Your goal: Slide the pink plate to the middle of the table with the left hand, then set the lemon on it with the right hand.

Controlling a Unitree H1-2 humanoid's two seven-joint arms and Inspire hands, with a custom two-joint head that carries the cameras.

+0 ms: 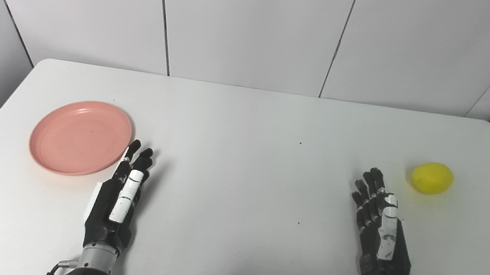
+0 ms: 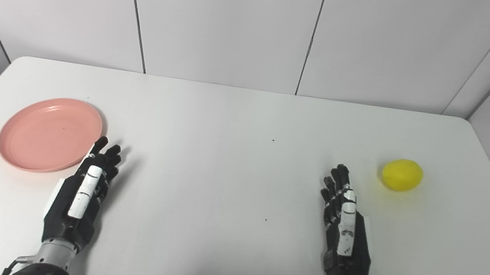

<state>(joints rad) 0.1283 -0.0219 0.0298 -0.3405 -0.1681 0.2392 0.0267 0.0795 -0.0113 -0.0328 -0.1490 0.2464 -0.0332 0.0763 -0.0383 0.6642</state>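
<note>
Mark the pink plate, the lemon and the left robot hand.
pink plate (image 1: 80, 137), left eye view, bare centre.
lemon (image 1: 432, 178), left eye view, middle of peel.
left robot hand (image 1: 118, 197), left eye view, back of hand.

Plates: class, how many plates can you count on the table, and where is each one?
1. The pink plate lies flat on the left side of the white table, just beyond the left hand. Nothing in view could hide another.

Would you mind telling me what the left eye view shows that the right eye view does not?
Only the left eye view shows more side wall left of the table. Only the right eye view shows more wall on the right. Both share the pink plate, the lemon, and the left hand and right hand, open and holding nothing.
</note>
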